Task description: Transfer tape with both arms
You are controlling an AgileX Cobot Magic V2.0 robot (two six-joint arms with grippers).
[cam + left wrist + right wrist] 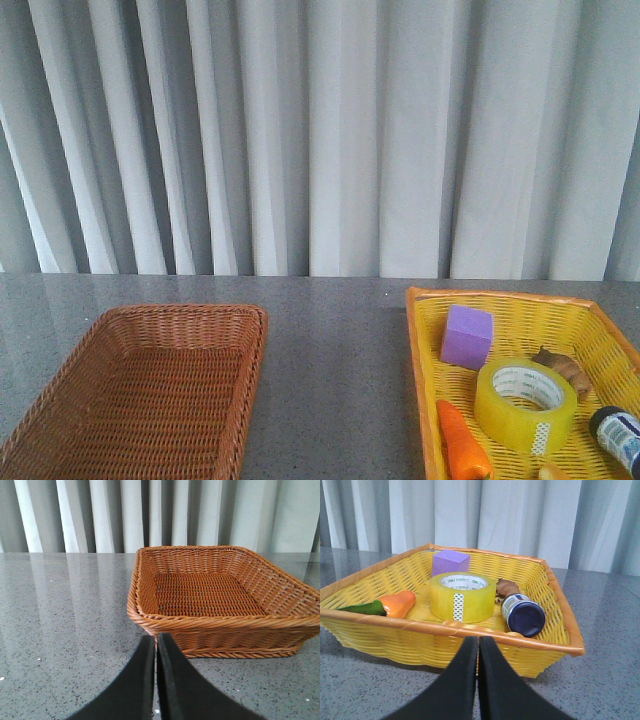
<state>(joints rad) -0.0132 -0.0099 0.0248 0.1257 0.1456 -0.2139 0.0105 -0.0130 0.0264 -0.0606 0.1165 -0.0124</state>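
Note:
The yellow tape roll (526, 403) with a white printed core lies flat in the yellow basket (425, 350) at the right. It also shows in the right wrist view (462, 596), in the middle of that basket (445, 628). My right gripper (478, 641) is shut and empty, just outside the basket's near rim, in line with the tape. My left gripper (156, 639) is shut and empty over the table, just outside the near wall of the brown wicker basket (215, 625). Neither arm shows in the front view.
The yellow basket also holds a purple cube (467, 336), a toy carrot (463, 442), a dark-capped bottle (617, 432) and a brown piece (560, 365). The brown basket (100, 340) at the left holds nothing. Grey speckled table (335, 360); white curtain behind.

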